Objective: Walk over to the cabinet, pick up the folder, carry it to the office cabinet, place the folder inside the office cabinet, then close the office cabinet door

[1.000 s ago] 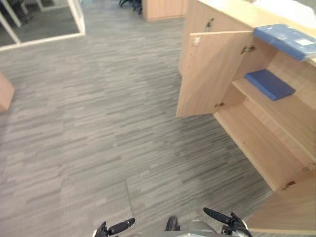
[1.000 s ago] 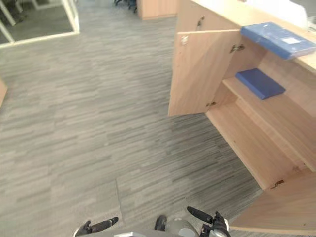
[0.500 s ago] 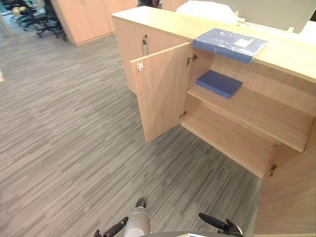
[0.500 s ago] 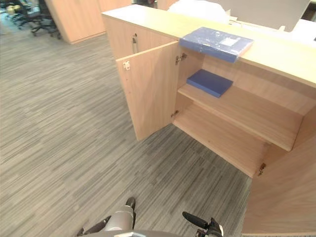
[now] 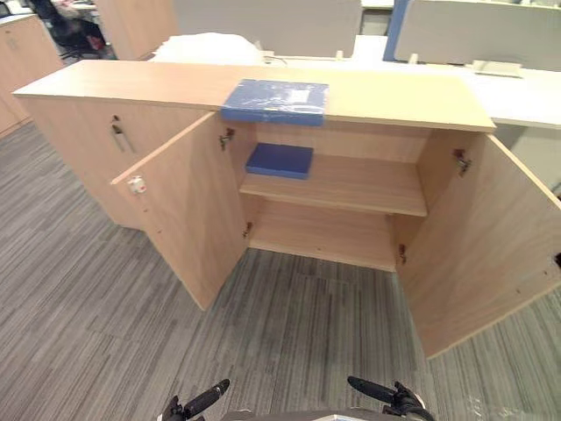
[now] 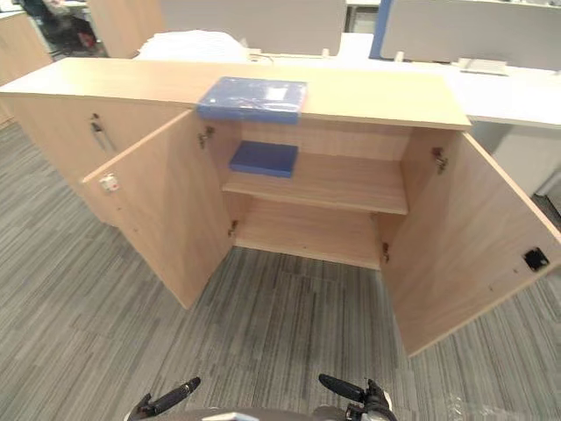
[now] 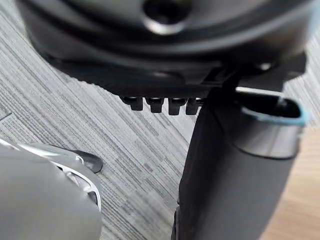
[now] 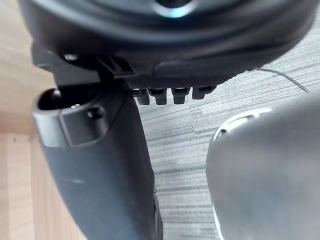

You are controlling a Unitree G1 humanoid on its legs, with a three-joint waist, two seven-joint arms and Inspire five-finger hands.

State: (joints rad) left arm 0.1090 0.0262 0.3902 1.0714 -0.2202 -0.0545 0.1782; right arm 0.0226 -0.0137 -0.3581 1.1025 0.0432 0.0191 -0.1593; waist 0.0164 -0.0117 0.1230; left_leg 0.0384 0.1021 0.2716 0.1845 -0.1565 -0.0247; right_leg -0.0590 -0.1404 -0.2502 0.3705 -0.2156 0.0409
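Nearest, the left hand (image 5: pixel 200 403) and the right hand (image 5: pixel 379 392) hang low over the striped grey carpet (image 5: pixel 298 324). In each wrist view the fingers (image 7: pixel 155 104) hang loose and straight, with nothing in either hand.

The carpet between the hands and the cabinet (image 5: pixel 79 132) lies bare. The cabinet's two doors stand swung out toward the robot, the left door (image 5: pixel 188 210) and the right door (image 5: pixel 478 246), leaving a wide gap between their free edges. A third door on the left is shut and bears a metal handle (image 5: pixel 117 136).

Inside there is one shelf (image 5: pixel 351 184) with a bare bottom bay below it. The lower folder (image 5: pixel 280 160), flat, plain dark blue, lies at the shelf's left end, with the rest of the board free.

The upper folder (image 5: pixel 274 101), one of two folders in all, lies flat on the cabinet top (image 5: pixel 394 92). It is lighter blue and glossy with a pale label, and its near edge is at the top's front edge above the left hinge.

Beyond are a white stack (image 5: pixel 206 48) and grey partitions (image 5: pixel 263 22).
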